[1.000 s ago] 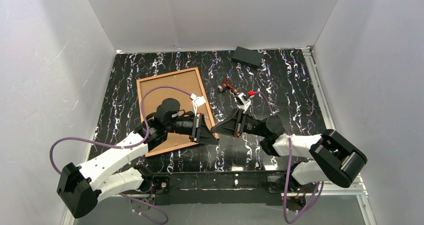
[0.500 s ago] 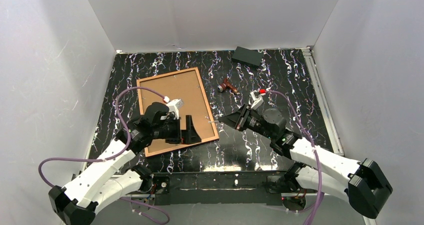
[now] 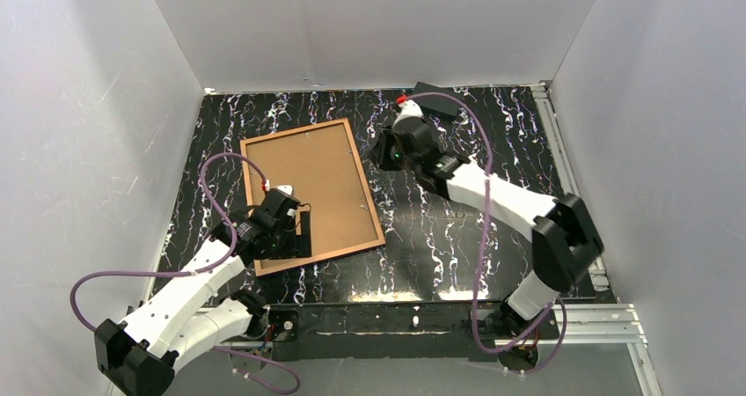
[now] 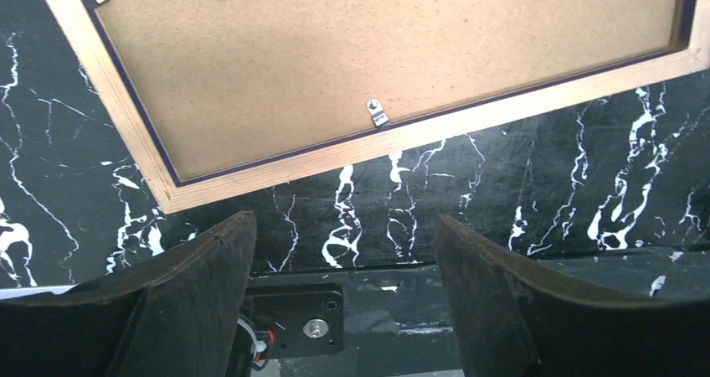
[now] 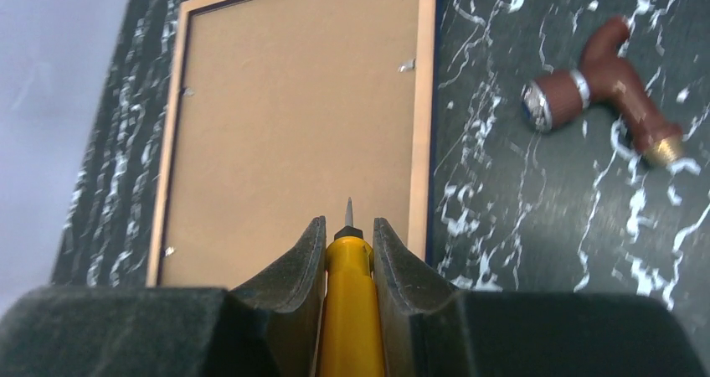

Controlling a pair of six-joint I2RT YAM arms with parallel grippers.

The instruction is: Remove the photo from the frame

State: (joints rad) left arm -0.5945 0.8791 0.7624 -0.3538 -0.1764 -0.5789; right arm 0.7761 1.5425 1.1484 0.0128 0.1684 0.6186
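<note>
Only the right wrist view reveals the right gripper [image 5: 347, 226] clamped on a yellow-handled pointed tool [image 5: 350, 310], with a brown T-handled tool [image 5: 607, 84] nearby. The frame [image 4: 419, 134] lies face-down on the marbled table [image 4: 586, 184], the photo [image 4: 377, 42] inside it, board back up. The left gripper [image 4: 343, 226] hangs wide open and empty by the frame's near edge.

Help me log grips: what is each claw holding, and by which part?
The right claw grips a yellow tool by its handle, just behind the metal tip. The left claw is open and holds nothing.

The photo [image 3: 308, 185] shows only its back, and the right arm [image 3: 493, 194] seemingly hides part of the black block [image 3: 437, 91].
</note>
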